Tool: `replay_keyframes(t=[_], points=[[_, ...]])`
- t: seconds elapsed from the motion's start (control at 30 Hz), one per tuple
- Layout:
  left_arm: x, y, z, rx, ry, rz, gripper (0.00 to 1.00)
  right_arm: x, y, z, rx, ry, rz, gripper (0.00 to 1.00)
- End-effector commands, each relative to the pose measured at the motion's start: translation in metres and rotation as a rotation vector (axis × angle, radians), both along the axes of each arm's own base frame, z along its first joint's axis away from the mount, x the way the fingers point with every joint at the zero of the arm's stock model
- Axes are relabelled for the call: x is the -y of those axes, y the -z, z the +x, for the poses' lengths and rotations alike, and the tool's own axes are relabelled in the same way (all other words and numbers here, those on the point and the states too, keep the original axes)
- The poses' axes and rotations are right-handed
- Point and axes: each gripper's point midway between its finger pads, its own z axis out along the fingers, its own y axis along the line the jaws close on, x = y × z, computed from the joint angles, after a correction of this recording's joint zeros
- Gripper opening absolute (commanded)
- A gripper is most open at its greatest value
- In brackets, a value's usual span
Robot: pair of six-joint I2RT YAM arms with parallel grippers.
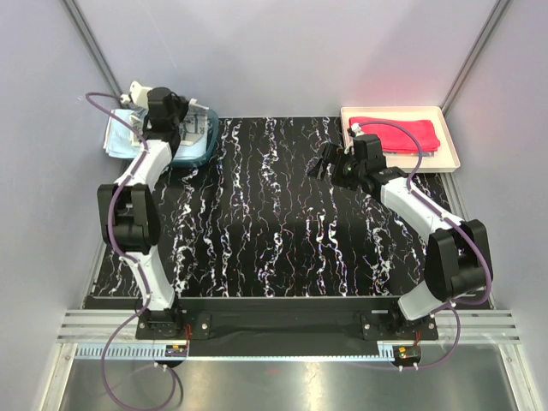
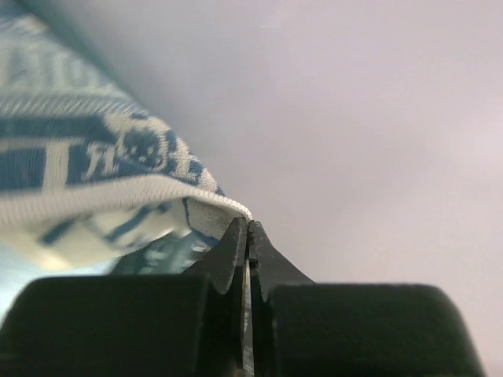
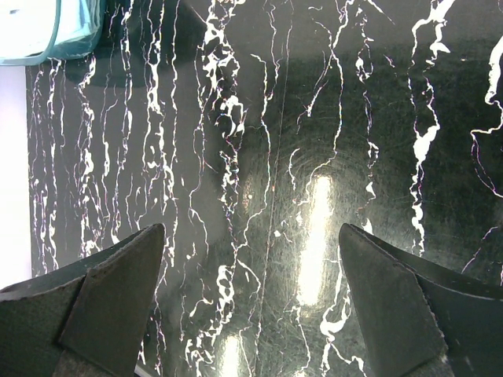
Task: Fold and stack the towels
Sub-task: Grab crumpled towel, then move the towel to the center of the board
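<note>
Left wrist view, left fingers [image 2: 228, 271] pinching blue-and-cream patterned towel [image 2: 94, 177] by corner, right fingers [image 3: 118, 306] spread

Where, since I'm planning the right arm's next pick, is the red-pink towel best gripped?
Likely pinch the red-pink towel at its edge nearest the open right tool, coming down from above: it lies flat in the cream tray, whose rim blocks sideways approach.

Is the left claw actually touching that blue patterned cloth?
Touching. The left wrist view shows the left gripper shut, pinching the patterned towel by its pale hem.
</note>
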Motion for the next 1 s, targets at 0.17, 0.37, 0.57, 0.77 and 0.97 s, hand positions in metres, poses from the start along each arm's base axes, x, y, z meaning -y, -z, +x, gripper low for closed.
replay_keyframes(t=[0.17,0.37,0.57,0.77,0.97], points=[[0.094,-0.201,-0.079,0.393,0.149,0.160,0.00,0.001,-0.025,0.008,0.086,0.012,-0.019,1.00],[0.159,-0.275,-0.159,0.478,0.237,0.233,0.00,0.005,-0.042,0.006,0.119,0.028,-0.018,1.00],[0.222,-0.248,-0.229,0.459,0.365,0.234,0.00,0.008,-0.051,-0.008,0.128,0.042,0.016,1.00],[0.298,-0.177,-0.278,0.344,0.581,0.259,0.00,0.022,-0.052,-0.031,0.135,0.079,0.005,1.00],[0.342,-0.058,-0.328,0.149,0.783,0.251,0.00,0.043,-0.037,-0.056,0.105,0.149,-0.023,1.00]])
